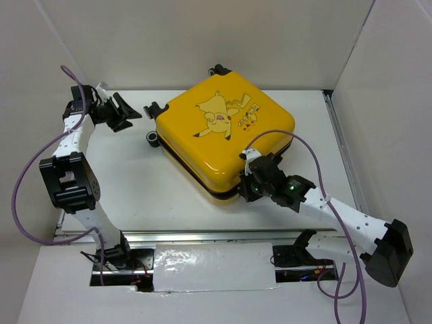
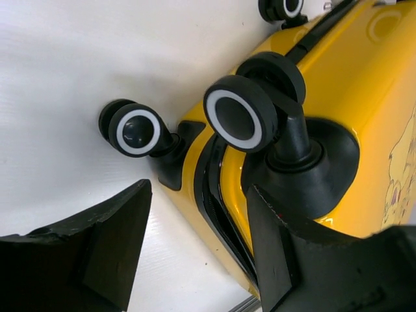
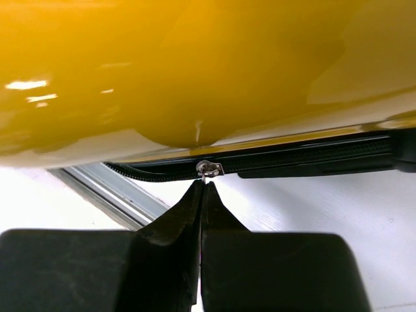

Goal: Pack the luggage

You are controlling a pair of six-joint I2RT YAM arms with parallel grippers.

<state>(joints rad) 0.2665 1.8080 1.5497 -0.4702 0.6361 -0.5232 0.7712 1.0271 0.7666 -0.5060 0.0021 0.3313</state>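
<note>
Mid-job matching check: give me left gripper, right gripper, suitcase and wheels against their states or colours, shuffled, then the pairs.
1. left gripper
2. right gripper
3. suitcase
4. wheels

A. black with white rings
B. shut on the zipper pull
C. open, beside the wheels
D. yellow, lid down

Pairs: 1-C; 2-B; 3-D; 4-A

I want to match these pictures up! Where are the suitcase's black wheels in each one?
Top external: wheels at the luggage's left corner, upper left of middle.
Left wrist: two wheels, large, in the middle.
Right wrist: not in it.
Shared landmark: the black zipper seam round the luggage.
</note>
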